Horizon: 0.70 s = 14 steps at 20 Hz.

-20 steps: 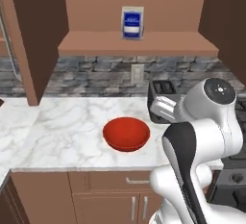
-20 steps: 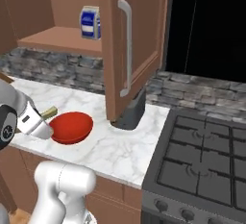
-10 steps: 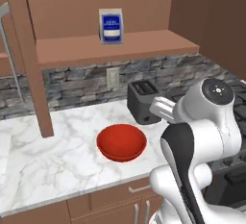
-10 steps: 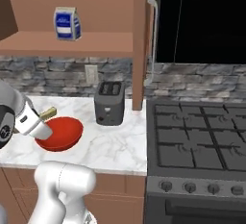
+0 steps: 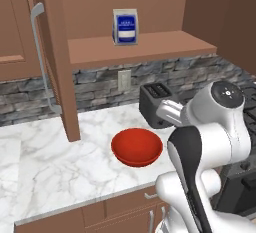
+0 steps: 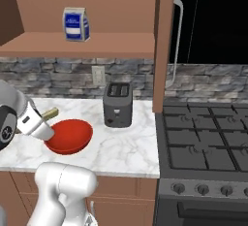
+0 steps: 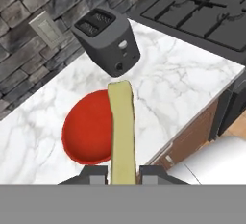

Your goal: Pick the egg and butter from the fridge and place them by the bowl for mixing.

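Hand view looks along the butter (image 7: 122, 131), a thin olive-yellow stick pinched at its near end by the gripper (image 7: 123, 171) — jaws closed tight on it, the rest jutting forward above the red bowl (image 7: 89, 128). Held lengthwise like this, it can probably be laid flat without rolling. The bowl sits on the marble counter (image 7: 178, 83) just in front of the dark toaster (image 7: 106, 41). In the right base view the stick (image 6: 50, 113) pokes out above the bowl's (image 6: 70, 136) left rim — bare counter beside it seems the likely drop spot.
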Tool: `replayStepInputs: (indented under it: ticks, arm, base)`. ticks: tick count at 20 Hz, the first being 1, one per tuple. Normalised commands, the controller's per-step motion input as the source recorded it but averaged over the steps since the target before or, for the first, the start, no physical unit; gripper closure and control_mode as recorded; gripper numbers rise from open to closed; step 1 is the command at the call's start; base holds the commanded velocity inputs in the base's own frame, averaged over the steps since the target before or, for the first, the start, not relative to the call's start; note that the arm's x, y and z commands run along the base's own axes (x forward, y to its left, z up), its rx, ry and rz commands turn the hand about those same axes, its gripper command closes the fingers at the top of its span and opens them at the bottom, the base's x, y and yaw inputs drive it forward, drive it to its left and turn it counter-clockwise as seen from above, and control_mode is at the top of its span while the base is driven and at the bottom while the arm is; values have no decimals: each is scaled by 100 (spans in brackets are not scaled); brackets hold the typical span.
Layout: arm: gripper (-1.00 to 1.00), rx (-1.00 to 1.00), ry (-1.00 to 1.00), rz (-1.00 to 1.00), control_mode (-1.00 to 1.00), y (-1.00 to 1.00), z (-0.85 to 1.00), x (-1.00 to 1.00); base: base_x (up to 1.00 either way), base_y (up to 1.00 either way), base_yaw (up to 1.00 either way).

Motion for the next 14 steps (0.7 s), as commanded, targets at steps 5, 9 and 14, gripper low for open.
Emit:
replayStepInputs:
  ticks: [5,9,14]
  arm:
    - [100,0,-1,18,-100,-72,-17,3]
    - [100,-1,0,11,-100,-65,-41,7]
    - [100,-9,0,-2,-100,-45,-69,12]
  base:
    - [0,0,0]
    - [0,0,0]
    - [0,0,0]
